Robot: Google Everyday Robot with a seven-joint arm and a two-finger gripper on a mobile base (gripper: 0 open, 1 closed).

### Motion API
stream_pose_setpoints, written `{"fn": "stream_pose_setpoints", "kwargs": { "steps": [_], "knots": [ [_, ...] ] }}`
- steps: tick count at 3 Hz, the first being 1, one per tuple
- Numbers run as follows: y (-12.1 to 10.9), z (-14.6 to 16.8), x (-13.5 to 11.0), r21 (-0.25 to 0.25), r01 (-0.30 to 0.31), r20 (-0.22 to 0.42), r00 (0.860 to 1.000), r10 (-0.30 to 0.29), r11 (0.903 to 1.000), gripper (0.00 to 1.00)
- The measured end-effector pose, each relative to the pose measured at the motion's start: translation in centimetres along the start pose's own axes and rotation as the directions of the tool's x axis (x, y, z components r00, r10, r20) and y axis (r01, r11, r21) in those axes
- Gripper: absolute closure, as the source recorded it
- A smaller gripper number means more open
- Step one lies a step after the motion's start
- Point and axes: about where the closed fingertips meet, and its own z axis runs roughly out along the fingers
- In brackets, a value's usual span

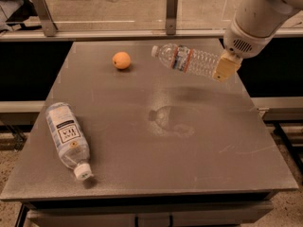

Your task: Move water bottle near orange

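The water bottle (187, 60), slim and clear with a red-and-teal label band, hangs sideways in the air above the far right part of the grey table (151, 164). Its white cap points left toward the orange (121, 60). My gripper (224, 67) is shut on the bottle's base end, at the right. The orange sits on the table at the far left of centre, apart from the bottle's cap by a short gap. The bottle's shadow falls on the table below it.
A fatter clear bottle (67, 138) with a white black-lettered label lies on its side near the table's front left, cap toward the front edge. A glass barrier with metal posts (172, 12) runs behind the table's far edge.
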Motion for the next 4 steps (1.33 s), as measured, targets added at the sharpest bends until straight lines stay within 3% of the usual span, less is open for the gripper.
{"fn": "stream_pose_setpoints", "kwargs": {
  "steps": [2, 4],
  "knots": [
    [-2.6, 5.9, -3.6, 0.03, -0.031, -0.113, 0.993, 0.034, 0.9991, 1.0],
    [-4.6, 9.2, -6.7, 0.114, -0.065, -0.075, 0.994, 0.074, 0.9914, 1.0]
  ]
}}
